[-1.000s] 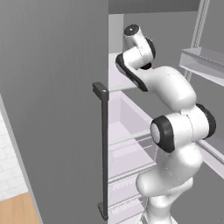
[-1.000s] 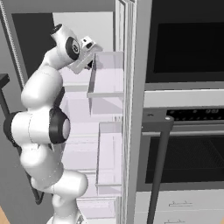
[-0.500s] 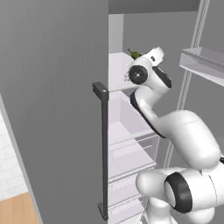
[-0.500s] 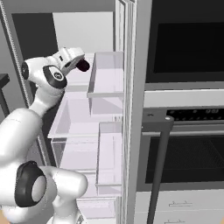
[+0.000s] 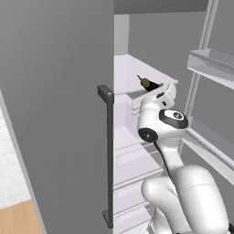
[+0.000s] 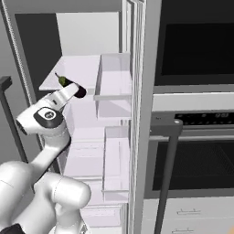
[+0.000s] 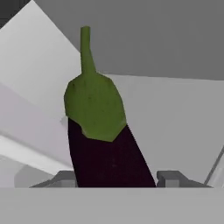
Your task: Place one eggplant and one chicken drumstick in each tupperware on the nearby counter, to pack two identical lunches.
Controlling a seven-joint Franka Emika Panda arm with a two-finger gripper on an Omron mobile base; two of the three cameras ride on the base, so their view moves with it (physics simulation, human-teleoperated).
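We see the open fridge with its pale shelves, and our white arm reaching up to the upper shelf. There the eggplant is held clear of the shelf, green stem pointing away from the hand. It sits between the jaws of the gripper; they press it.

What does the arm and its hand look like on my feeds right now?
The arm is glossy white, built of rounded, bulbous links. Its joints carry light grey round caps ringed in black, one in the left base view, another in the right. The hand ends in two small, blocky dark grey fingers. No cables are visible, but small markings on the caps are.
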